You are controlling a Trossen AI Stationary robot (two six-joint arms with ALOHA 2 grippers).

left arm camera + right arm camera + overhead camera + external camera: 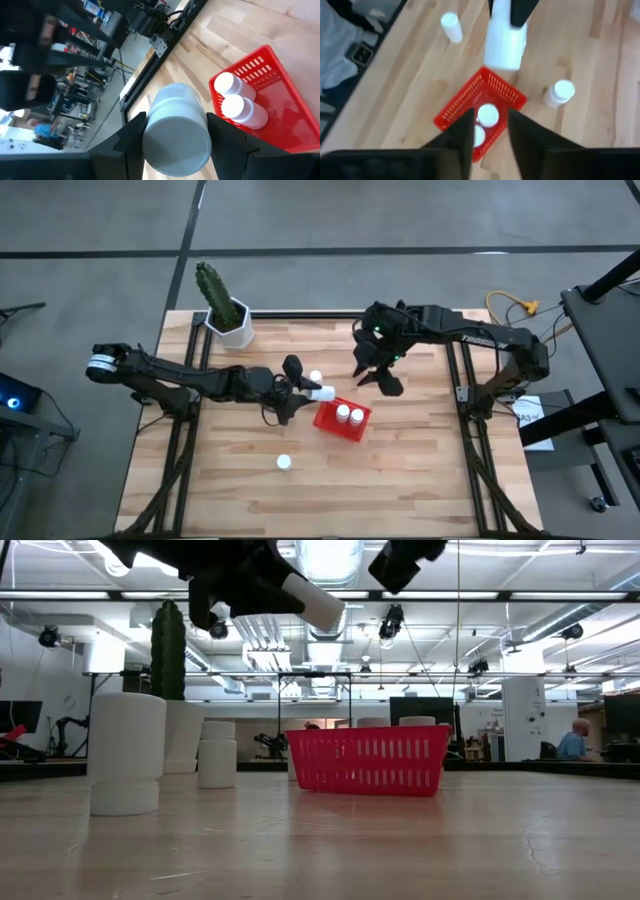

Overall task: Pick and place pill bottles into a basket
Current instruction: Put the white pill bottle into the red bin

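My left gripper (297,391) is shut on a white pill bottle (322,392), held in the air just left of the red basket (357,430). The basket rests on the table with two bottles (343,413) (357,417) standing in it. One bottle (316,377) stands on the table behind the gripper, and another (284,463) stands nearer the front. My right gripper (386,381) hangs open and empty above the table, just beyond the basket and a little to its right; its wrist view looks down on the basket (451,112) between its fingers (488,137). My left gripper pinches the bottle's round side (150,131) between its two fingers, one on each side. The fingers come about level from the table's left and lie along the bottle. The bottle's free end (322,608) juts past the fingertips toward the basket, tipped slightly down, clear of the table.
A white hexagonal pot with a green cactus (228,318) stands at the table's far left. In the low view a bottle (124,752) stands close to the camera and another (217,753) farther back, left of the basket (368,760). Bare wood lies at the front and right.
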